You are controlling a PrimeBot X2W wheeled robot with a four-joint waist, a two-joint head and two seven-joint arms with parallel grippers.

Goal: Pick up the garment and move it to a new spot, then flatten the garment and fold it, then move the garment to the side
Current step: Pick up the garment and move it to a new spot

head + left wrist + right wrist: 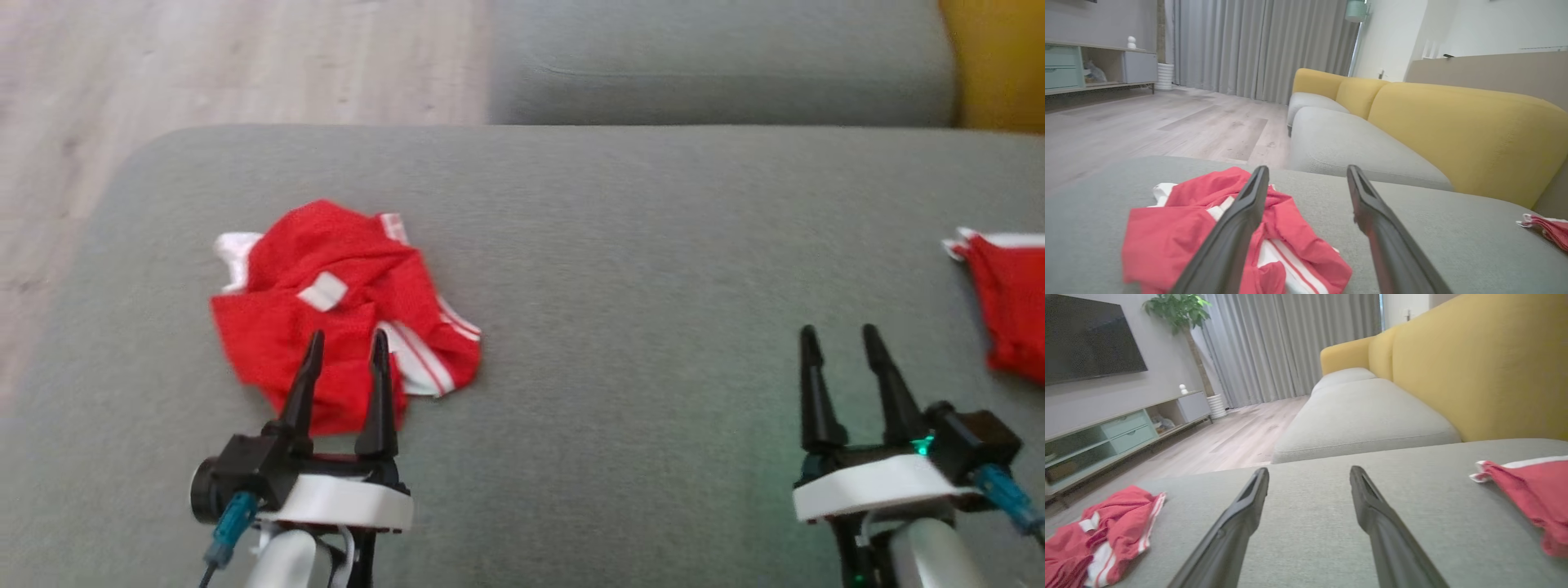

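Head view first. The garment (326,310) lies as a crumpled red heap on the left part of the grey sofa cushion (612,245), towards 9 o'clock. The left gripper (347,336) hangs over its near edge, fingers apart, nothing held. The right gripper (841,331) is apart too, over bare cushion at about 4 o'clock. A second red garment (1012,302) sits at the 3 o'clock edge, well clear of both.

The risks, as I judge them: the heap is layered, so a shallow pinch may take only the top fold, and the rest drags or drops out on the lift. It also sits near the cushion's rounded left corner, with wood floor (204,57) beyond — a loose carry could spill it there. And a new spot chosen too far right would tangle it with the other red piece.

Left wrist view: the garment (1159,237) lies low at 7 o'clock, and the left finger crosses in front of it. Whether that finger touches the cloth, I cannot tell.

Right wrist view: the open fingers frame bare cushion. The garment (1106,526) is off at 8 o'clock, the second one at 3 o'clock.

Orientation: bunched as it is, it has no clear heading. In the head view its long axis runs roughly from 10 o'clock, at the white band, to 4 o'clock, at the striped edge.
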